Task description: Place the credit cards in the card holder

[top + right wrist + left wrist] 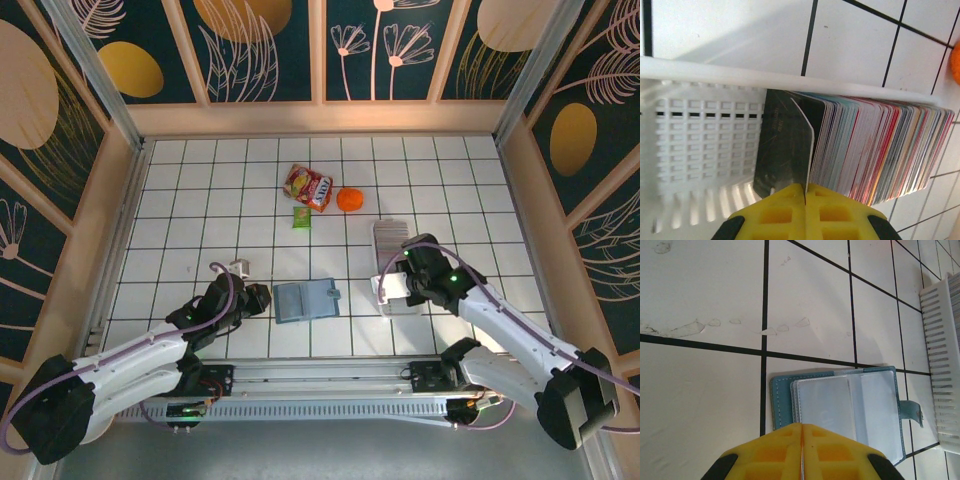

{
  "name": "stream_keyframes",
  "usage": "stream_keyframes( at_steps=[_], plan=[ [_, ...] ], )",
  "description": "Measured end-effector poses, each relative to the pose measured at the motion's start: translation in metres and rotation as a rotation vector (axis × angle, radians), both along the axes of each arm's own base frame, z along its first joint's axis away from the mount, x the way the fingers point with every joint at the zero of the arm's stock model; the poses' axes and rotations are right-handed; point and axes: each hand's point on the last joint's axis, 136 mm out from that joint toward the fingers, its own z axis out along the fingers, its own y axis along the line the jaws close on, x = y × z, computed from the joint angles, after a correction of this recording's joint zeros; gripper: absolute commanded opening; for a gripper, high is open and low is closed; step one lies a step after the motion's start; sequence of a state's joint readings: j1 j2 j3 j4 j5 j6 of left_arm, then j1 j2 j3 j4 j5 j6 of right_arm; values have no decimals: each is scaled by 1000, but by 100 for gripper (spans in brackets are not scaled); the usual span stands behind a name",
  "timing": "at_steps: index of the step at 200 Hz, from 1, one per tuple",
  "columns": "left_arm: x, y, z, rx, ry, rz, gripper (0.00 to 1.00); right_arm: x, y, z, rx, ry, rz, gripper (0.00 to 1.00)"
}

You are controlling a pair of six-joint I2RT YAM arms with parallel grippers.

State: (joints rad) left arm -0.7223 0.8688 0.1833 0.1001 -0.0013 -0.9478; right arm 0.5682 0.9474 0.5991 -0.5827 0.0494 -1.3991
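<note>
Teal wallet [305,300] lies open between the arms, clear sleeves up for loading, apparently empty | left gripper [802,432] pressed together on nothing, just beside it, likely to steady it | right gripper [804,192] pinches dark card [782,145] at stack end | tray [700,135] holds cards [880,145] upright, packed.

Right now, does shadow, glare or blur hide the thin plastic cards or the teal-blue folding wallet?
Left wrist: pale glare on the clear sleeves of the wallet, the left gripper soft. Right wrist: sharp on the stack of coloured plastic cards and the dark card in the right gripper; shadow on the tiles beyond the white slotted tray. Top external: even light, soft shadows.
</note>
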Motion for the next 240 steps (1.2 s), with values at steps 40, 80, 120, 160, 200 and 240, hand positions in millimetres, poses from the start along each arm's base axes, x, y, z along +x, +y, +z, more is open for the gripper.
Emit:
stream_keyframes(
  at_steps=[40,80,120,160,200,240],
  plan=[
    [0,0,0,2,2,0,8,-11,5,28,70,46,-34,0],
    [-1,0,2,-3,-4,0,8,-26,23,64,187,80,-65,0],
    [-1,1,2,-9,4,8,8,-24,80,124,589,107,-218,0],
    [-1,1,2,-22,16,20,8,2,128,163,1121,403,-623,0],
    [-3,-2,1,-40,35,13,9,2,175,85,1193,851,-1031,0],
    [-6,-7,-5,-42,64,-9,9,-15,199,16,1036,1043,-1274,0]
  ],
)
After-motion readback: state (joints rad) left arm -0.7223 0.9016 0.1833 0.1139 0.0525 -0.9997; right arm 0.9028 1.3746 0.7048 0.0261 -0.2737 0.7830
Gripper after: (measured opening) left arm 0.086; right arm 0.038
